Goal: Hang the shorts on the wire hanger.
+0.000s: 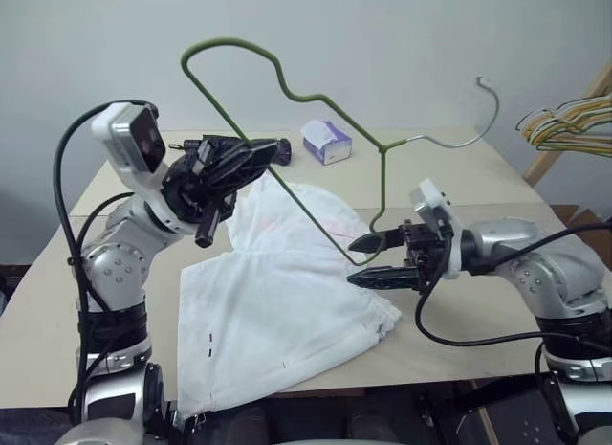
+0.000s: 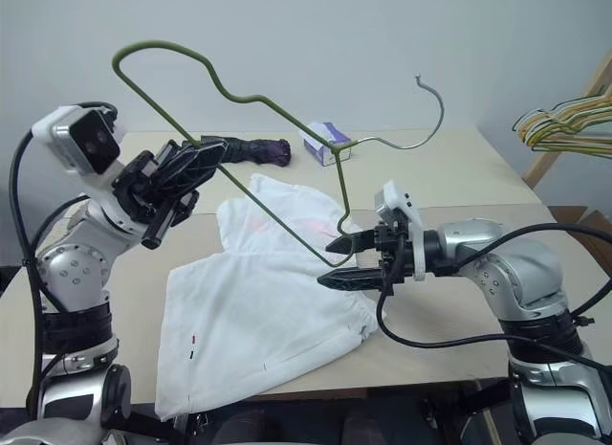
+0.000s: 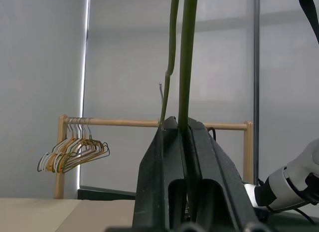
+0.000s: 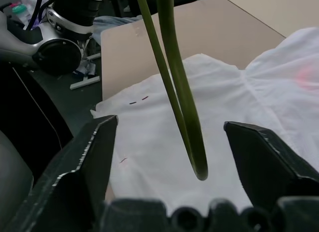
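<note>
The wire hanger (image 1: 382,177) is thin olive-green wire with a bare grey hook, and it is held up tilted over the table. My left gripper (image 1: 247,160) is shut on its long straight bar, and in the left wrist view the wire (image 3: 188,67) rises from between the closed fingers. The hanger's lower corner (image 4: 179,67) hangs between the fingers of my open right gripper (image 1: 356,262), with a gap on each side. Under both grippers, the white shorts (image 1: 277,311) lie spread flat on the table, with a faint pink mark near the waist.
On the beige table (image 1: 449,177), a white-and-purple tissue box (image 1: 326,141) stands at the back and a dark purple object (image 2: 258,150) lies behind the left gripper. A bunch of coloured hangers (image 1: 569,124) hangs on a wooden rack to the right.
</note>
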You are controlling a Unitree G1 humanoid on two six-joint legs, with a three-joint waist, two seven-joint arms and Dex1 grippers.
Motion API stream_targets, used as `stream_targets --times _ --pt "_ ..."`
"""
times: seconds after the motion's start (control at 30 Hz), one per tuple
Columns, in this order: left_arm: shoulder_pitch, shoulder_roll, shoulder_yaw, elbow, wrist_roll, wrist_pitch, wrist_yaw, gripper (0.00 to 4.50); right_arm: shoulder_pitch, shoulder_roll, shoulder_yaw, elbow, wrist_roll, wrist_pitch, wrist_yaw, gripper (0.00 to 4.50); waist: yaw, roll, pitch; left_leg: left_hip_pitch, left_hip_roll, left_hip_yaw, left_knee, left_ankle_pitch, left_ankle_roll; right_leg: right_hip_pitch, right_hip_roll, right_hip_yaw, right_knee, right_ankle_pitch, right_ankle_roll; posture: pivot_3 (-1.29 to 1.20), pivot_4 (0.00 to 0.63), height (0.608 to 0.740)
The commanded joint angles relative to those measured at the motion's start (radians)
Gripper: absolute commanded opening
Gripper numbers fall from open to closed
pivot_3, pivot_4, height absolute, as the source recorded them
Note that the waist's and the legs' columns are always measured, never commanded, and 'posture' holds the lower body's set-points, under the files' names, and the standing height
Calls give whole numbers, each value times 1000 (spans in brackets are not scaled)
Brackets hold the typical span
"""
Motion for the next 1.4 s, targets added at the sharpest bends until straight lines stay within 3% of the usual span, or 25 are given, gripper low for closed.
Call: stream_targets --times 0.03,0.27,0.3,0.4,0.5,0.87,1.0,1.1,1.23,1.4 --pt "-13 -9 9 -29 -3 -32 12 0 -30 0 -5 -5 -7 -26 7 2693 0 0 0 0 0 0 0 0 0 0 0 0 0 0 0 -2 0 740" --pt "-4 -13 -2 -27 6 -41 13 0 -41 13 -4 13 -19 -20 -2 163 0 0 0 0 0 0 0 0 0 0 0 0 0 0 0 -5 0 740" --pt "0 -13 -6 -27 13 -46 12 0 -41 14 -4 15 -19 -19 -3 23 0 0 0 0 0 0 0 0 0 0 0 0 0 0 0 -5 0 740" --pt "12 -13 -18 -28 40 -64 9 0 -40 15 -2 17 -21 -22 -6 23 0 0 0 0 0 0 0 0 0 0 0 0 0 0 0 -5 0 740" --pt "19 -9 -35 -13 60 -52 28 758 -38 23 -11 18 -16 -23 -15 0 0 0 0 0 0 0 0 0 0 0 0 0 0 0 0 -5 0 740" --pt "64 51 -70 67 219 -56 83 4427 -23 46 -192 -6 119 89 -181 0 -2 0 0 -1 0 0 0 0 0 -1 0 0 0 0 0 -29 0 740" --pt "111 140 -125 62 375 -107 62 4472 50 -19 -275 -33 194 198 -217 0 -2 0 0 -2 0 1 0 0 0 -3 0 0 0 0 0 -25 0 740" --pt "170 236 -189 47 530 -180 41 4472 217 -147 -336 -54 212 278 -184 0 8 0 0 -3 0 1 -1 0 0 -3 -1 -1 -1 0 0 -37 0 740" --pt "206 260 -188 5 530 -189 12 4472 442 -252 -377 -100 174 212 -99 0 7 0 0 -5 0 1 -1 -1 0 -5 -2 -1 -2 0 -1 -45 0 740" --pt "210 258 -212 -26 552 -197 -8 4472 465 -360 -281 101 234 392 35 0 -18 0 0 1 0 1 0 -2 1 0 -2 3 -1 -2 -4 -46 0 740"
